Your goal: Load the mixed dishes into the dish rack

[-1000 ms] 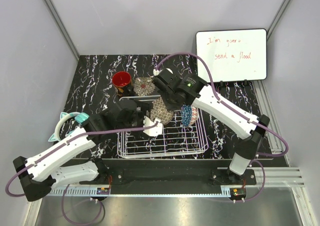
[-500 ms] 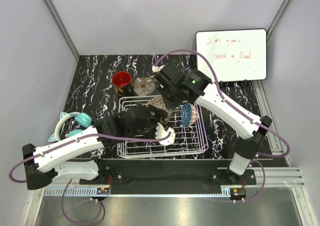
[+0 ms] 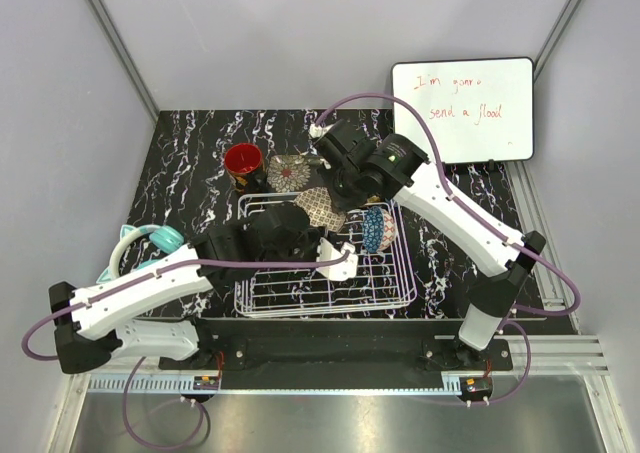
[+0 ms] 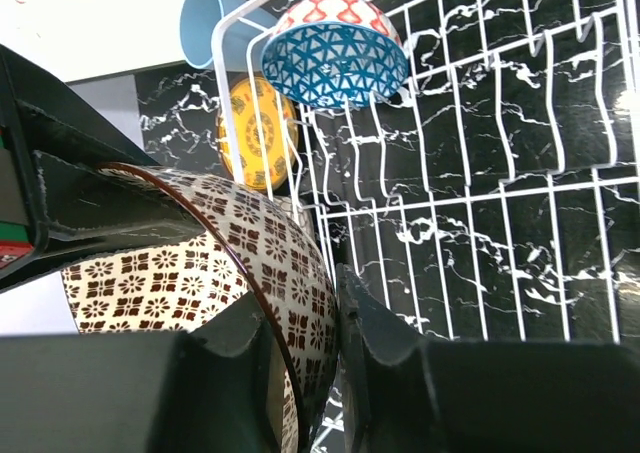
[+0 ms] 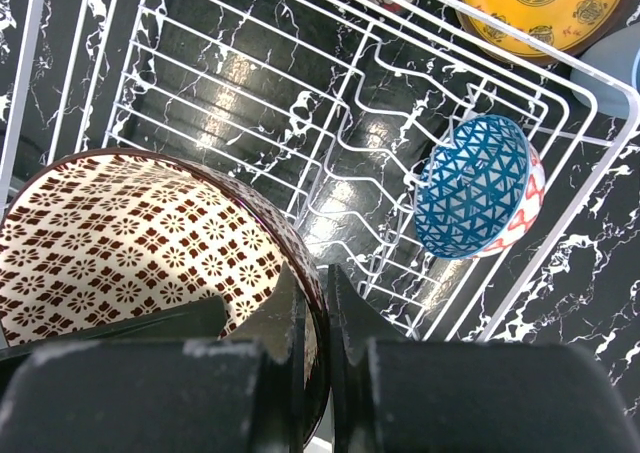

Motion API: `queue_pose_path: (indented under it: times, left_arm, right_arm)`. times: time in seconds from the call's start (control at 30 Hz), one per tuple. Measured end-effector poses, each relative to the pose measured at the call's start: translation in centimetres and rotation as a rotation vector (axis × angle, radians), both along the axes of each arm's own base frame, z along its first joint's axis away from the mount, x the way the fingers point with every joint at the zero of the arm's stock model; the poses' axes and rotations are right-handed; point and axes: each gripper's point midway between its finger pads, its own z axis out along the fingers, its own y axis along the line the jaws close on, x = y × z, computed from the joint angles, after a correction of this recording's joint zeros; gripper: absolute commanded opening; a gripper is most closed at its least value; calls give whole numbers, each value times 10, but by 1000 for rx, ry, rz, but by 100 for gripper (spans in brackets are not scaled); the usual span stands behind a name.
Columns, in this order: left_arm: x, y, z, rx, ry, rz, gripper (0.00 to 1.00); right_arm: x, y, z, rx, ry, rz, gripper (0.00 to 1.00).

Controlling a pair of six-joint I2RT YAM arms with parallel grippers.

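Observation:
The beige-brown patterned bowl (image 3: pixel 322 208) hangs tilted over the back of the white wire dish rack (image 3: pixel 325 313). Both grippers hold it. My right gripper (image 3: pixel 335 188) (image 5: pixel 315 288) is shut on its rim (image 5: pixel 130 243) from behind. My left gripper (image 3: pixel 300 218) (image 4: pixel 300 308) pinches its wall (image 4: pixel 200 263) from the front left. A blue bowl (image 3: pixel 378 228) (image 4: pixel 335 58) (image 5: pixel 478 185) stands on edge in the rack's right side. The yellow plate (image 4: pixel 258 133) (image 5: pixel 540 3) and the light blue cup (image 4: pixel 205 18) lie just outside the rack. The red mug (image 3: pixel 243 163) and the floral saucer (image 3: pixel 288 173) sit behind it.
A whiteboard (image 3: pixel 462 108) with red writing leans at the back right. Teal rounded objects (image 3: pixel 150 243) lie on the black marbled table to the rack's left. Grey walls enclose the table on three sides.
My left gripper has swung forward to the bowl and its jaws have shut on the bowl's wall. The right gripper has drawn the bowl slightly toward the back.

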Motion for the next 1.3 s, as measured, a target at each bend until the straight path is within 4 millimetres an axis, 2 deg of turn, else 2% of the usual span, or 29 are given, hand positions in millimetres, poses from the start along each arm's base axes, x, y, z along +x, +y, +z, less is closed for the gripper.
queue_pose_path:
  times: [0.03,0.1,0.13,0.17,0.2,0.27,0.3,0.37,0.4,0.43,0.5,0.53,0.67,0.77,0.93,1.03,1.13,1.2,1.3]
  left_arm:
    - [-1,0,0,3,8,3,0]
    - [-2,1,1,8,28,10,0]
    - [-3,1,1,9,40,16,0]
    - [-4,1,1,7,57,24,0]
    - [-5,0,2,0,75,37,0]
    - [-8,-3,6,-32,144,74,0]
    - [-10,-5,9,-44,180,90,0]
    - [-12,-11,15,-77,252,130,0]
    - [-13,-14,18,-95,283,146,0]
    - [-15,-16,21,-112,312,160,0]
    - [-18,-18,25,-138,353,178,0]
    - [-20,-18,27,-148,371,188,0]
    - [-19,-21,34,-194,405,222,0]
    - [-9,-24,43,-259,415,257,0]
    - [14,-48,89,-475,530,249,0]
    - [15,-65,110,-546,680,180,0]
    - [6,-86,120,-557,906,105,0]
    - [4,-97,121,-558,1034,102,0]
    - [-1,-102,119,-557,1173,138,0]
  right_arm:
    - [0,0,0,1,1,1,0]
    - [-1,1,0,4,5,1,9]
    - [-1,1,0,5,7,0,17]
    - [-2,1,0,5,9,-2,29]
    - [-2,0,-1,1,10,0,35]
    - [-1,-3,-1,-21,-5,6,39]
    - [0,-4,-1,-30,-14,7,47]
    - [2,-7,1,-39,-33,-2,54]
    - [3,-10,1,-42,-38,-10,68]
    - [4,-12,2,-46,-45,-17,72]
    - [5,-19,4,-53,-60,-36,87]
    - [5,-21,6,-54,-68,-45,99]
    - [13,-33,16,-54,-103,-98,100]
    - [23,-45,32,-29,-136,-165,100]
    - [36,-72,74,87,-292,-348,100]
    - [35,-91,89,182,-382,-448,100]
    - [35,-112,91,233,-437,-545,100]
    - [35,-125,86,229,-452,-590,100]
    - [34,-135,72,195,-456,-624,100]
